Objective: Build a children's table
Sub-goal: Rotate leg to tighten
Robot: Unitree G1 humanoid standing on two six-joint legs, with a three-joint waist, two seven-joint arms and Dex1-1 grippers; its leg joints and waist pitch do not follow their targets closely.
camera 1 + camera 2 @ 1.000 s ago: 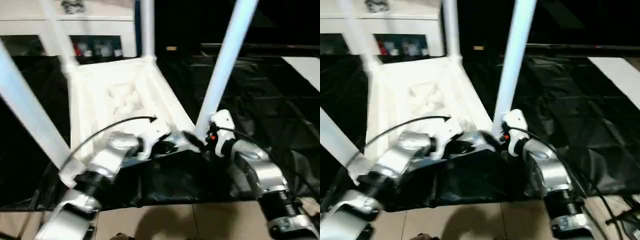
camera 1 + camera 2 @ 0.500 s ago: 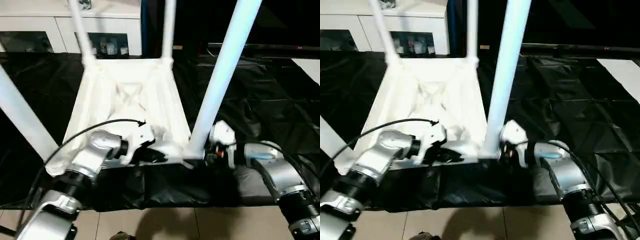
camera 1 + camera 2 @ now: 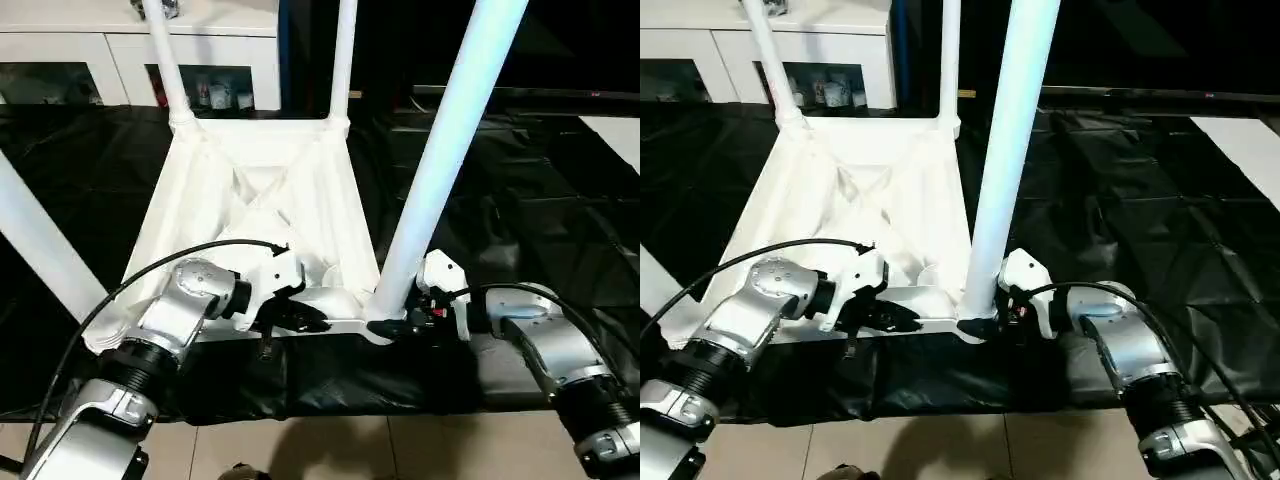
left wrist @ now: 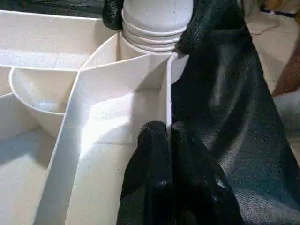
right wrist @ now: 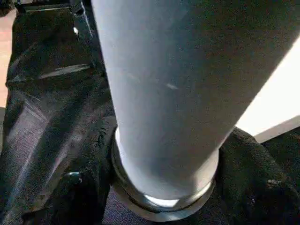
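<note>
On a black plastic sheet (image 3: 520, 220) spread over a work table, the children's table (image 3: 262, 205) lies upside down, its ribbed underside facing up and its four white tube legs rising out of the rounded corner sockets. The near right leg (image 3: 440, 165) stands just in front of the robot, and the right claw (image 3: 392, 326) sits at its base, one black finger on each side of the tube where it enters the socket; in the left wrist view those fingertips (image 4: 199, 28) press against the ringed collar of the leg, so the claw is closed around the leg at that width. The left claw (image 3: 305, 322) is at the table's near edge, just beside the same corner, its two fingers (image 4: 152, 154) squeezed narrow together on the thin upright wall of the rim. The near left leg (image 3: 45, 245) slants up at the left side, and the two far legs (image 3: 345, 60) rise from the far corners. Beyond the sheet stands a white cabinet with glass doors (image 3: 120, 60). Tan floor tiles (image 3: 330, 450) show at the near edge of the sheet, between the silver forearms.
</note>
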